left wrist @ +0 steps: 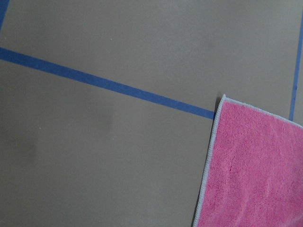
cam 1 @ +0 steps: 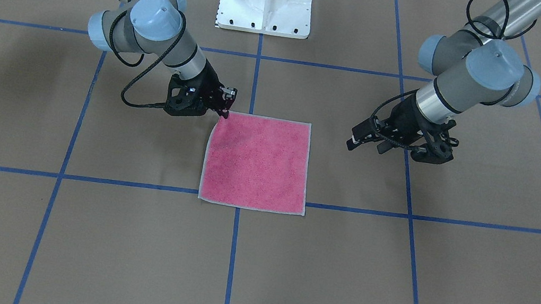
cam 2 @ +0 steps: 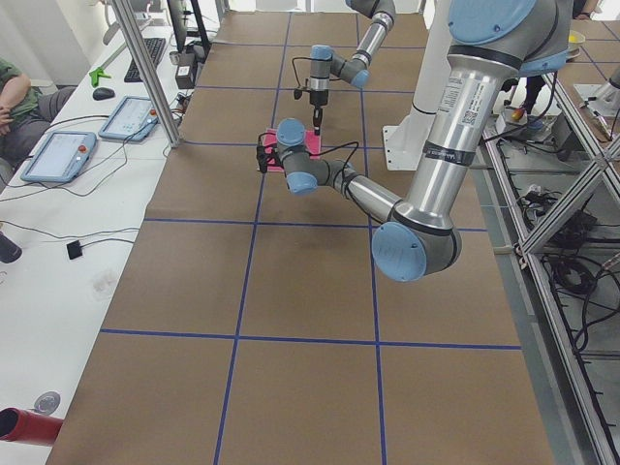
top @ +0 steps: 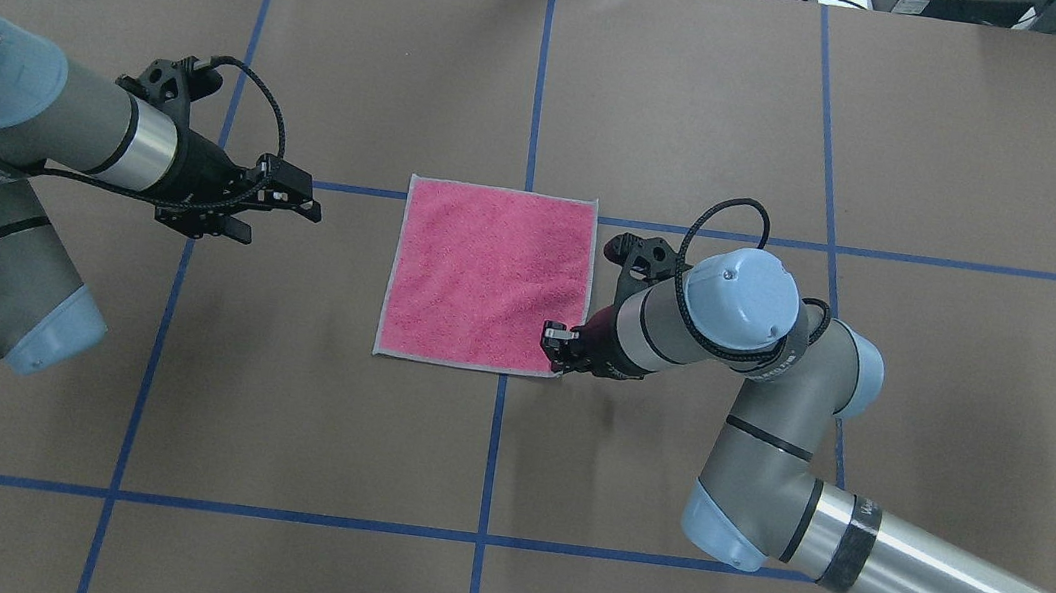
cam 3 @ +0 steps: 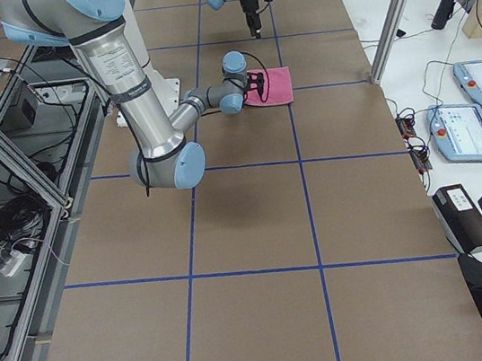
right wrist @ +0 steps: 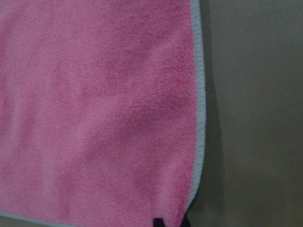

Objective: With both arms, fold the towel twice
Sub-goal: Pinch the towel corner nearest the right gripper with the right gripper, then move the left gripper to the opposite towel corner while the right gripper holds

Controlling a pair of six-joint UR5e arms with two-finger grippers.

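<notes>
The towel lies flat, pink face up, pale grey hem all round, at the middle of the table. My right gripper is down at the towel's near right corner and shut on it. The hem there curves up toward the fingers. The right wrist view shows pink terry with dark fingertips at the corner. My left gripper is open and empty above the table, to the left of the towel and apart from it. The left wrist view shows the towel's far left corner.
The white pedestal base stands behind the towel on the robot's side. Blue tape lines grid the brown table cover. Tablets and cables lie on a side bench beyond the table's far edge.
</notes>
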